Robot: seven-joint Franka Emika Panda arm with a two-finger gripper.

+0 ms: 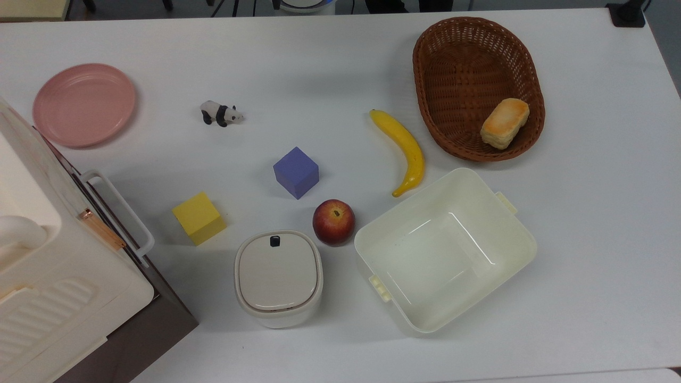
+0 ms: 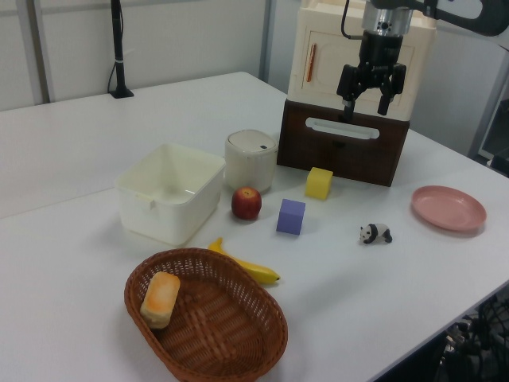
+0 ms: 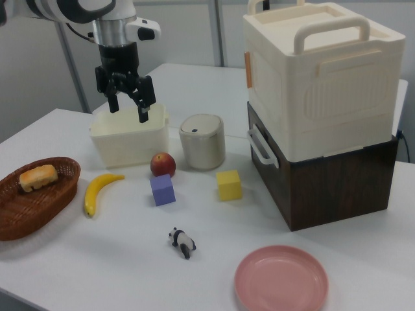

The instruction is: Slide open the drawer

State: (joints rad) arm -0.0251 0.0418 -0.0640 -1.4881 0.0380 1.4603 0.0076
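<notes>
place: robotics lab
signs: white table [image 1: 340,53] of toy test props, partition walls, black stand [image 2: 119,48] clamped at table edge
</notes>
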